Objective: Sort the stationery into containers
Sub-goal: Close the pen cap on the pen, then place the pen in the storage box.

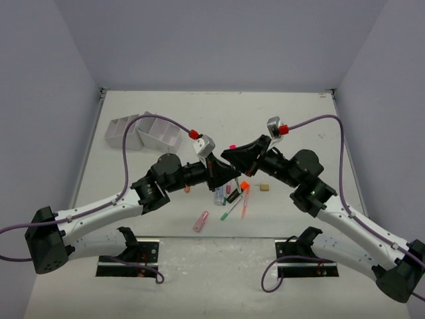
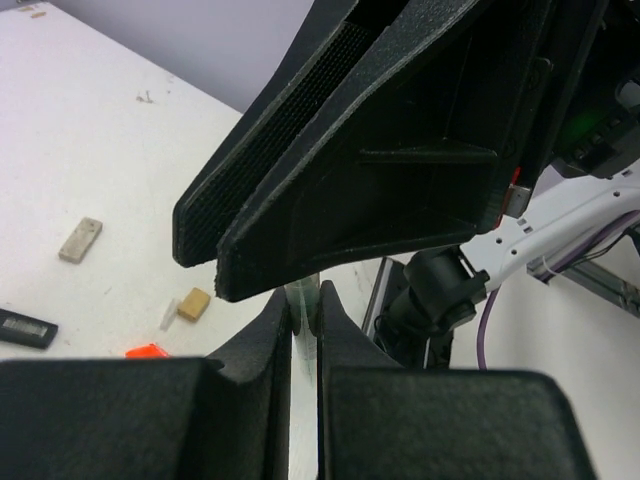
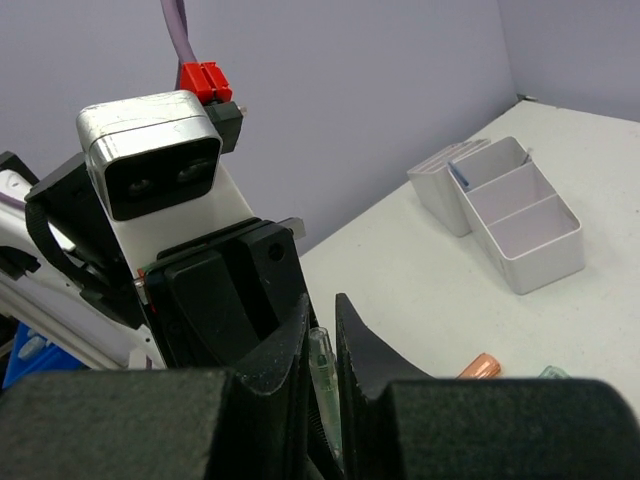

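Note:
Both grippers meet above the middle of the table, tip to tip. A thin clear green pen (image 3: 322,372) stands between the jaws of my right gripper (image 3: 320,325), which is shut on it. The same pen (image 2: 303,298) is pinched by my left gripper (image 2: 303,305), also shut. In the top view the left gripper (image 1: 232,174) and right gripper (image 1: 226,155) overlap and hide most of the pen. Loose stationery lies below them: a pink highlighter (image 1: 200,220), a green pen (image 1: 230,211), an orange pen (image 1: 244,203), a blue-capped bottle (image 1: 219,195), a tan eraser (image 1: 265,188). The white containers (image 1: 143,131) stand at the far left.
The organiser (image 3: 520,215) shows narrow compartments, one with a blue item in it. An orange marker (image 3: 480,366) lies near the right fingers. Two erasers (image 2: 195,304) (image 2: 80,240) and a flat black item (image 2: 25,328) lie on the white table.

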You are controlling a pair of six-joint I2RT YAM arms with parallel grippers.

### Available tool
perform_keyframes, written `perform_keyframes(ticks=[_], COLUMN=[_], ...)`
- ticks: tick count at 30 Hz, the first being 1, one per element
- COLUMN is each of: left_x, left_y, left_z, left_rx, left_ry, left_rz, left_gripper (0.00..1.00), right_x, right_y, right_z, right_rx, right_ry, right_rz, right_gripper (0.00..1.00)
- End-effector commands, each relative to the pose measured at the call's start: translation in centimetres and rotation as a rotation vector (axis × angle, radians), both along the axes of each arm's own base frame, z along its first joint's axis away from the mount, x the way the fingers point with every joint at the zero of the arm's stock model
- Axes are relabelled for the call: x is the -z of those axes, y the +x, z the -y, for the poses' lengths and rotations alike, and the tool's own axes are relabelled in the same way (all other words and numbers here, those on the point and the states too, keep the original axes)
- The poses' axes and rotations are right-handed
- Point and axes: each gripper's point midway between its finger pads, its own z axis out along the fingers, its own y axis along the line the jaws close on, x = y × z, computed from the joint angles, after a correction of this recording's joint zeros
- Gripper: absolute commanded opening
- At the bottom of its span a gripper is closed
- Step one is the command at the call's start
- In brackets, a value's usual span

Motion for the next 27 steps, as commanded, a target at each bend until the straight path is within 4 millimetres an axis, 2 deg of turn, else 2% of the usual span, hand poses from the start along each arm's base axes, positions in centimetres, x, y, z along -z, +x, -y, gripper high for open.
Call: perform_keyframes(ticks=[1,2,3,4,6,8,10,11,12,15,16,18,21,23,26,27], left_x=[-5.4,-5.4,-5.5,-5.5,-4.8,-3.9,-2.9,-2.9,-2.6,-2.2,-2.9,-4.9,-6.7,-6.5,-4.8,-4.6], left_y=[1.8,2.0,2.3,2.7,4.1,5.4,7.5,8.4,9.4,14.1,15.6,18.6,22.6,25.4,28.9,29.7], left_z=[0.1,-0.1,-0.3,-0.5,-1.0,-1.7,-3.3,-4.0,-4.8,-9.2,-11.0,-15.1,-21.4,-25.2,-28.3,-30.1], left_rx=[-0.071,-0.081,-0.099,-0.128,-0.201,-0.273,-0.373,-0.422,-0.464,-0.722,-0.839,-1.08,-1.407,-1.559,-1.64,-1.665], left_ry=[-0.13,-0.118,-0.108,-0.096,-0.048,0.003,0.034,0.035,0.044,0.102,0.125,0.157,0.233,0.29,0.327,0.312], left_rz=[0.138,0.141,0.147,0.154,0.15,0.134,0.101,0.082,0.067,0.016,0.021,0.031,0.051,0.064,0.083,0.07], left_gripper=[0.0,0.0,0.0,0.0,0.0,0.0,0.0,0.0,0.0,0.0,0.0,0.0,0.0,0.0,0.0,0.0], right_x=[4.2,4.6,4.9,5.0,3.8,3.4,3.5,2.6,2.4,0.7,0.5,0.3,1.2,2.5,4.2,4.9], right_y=[-3.0,-2.8,-2.7,-2.6,-2.2,-0.8,0.5,2.1,2.5,2.2,2.2,1.6,1.1,1.0,0.9,0.8], right_z=[-1.8,-1.6,-1.3,-1.0,0.4,2.0,5.1,7.5,9.0,14.2,15.3,16.3,16.2,16.0,15.6,15.5], right_rx=[-0.158,-0.137,-0.117,-0.097,-0.023,0.106,0.286,0.436,0.508,0.683,0.722,0.742,0.72,0.705,0.684,0.678], right_ry=[-0.098,-0.101,-0.105,-0.105,-0.08,-0.082,-0.095,-0.064,-0.048,0.025,0.037,0.047,0.026,0.002,-0.015,-0.026], right_rz=[-0.161,-0.168,-0.175,-0.178,-0.169,-0.2,-0.268,-0.277,-0.285,-0.257,-0.245,-0.217,-0.202,-0.206,-0.225,-0.228], right_gripper=[0.05,0.1,0.2,0.34,0.67,0.87,0.97,0.98,0.99,0.99,0.99,0.99,0.99,0.99,0.99,0.99])
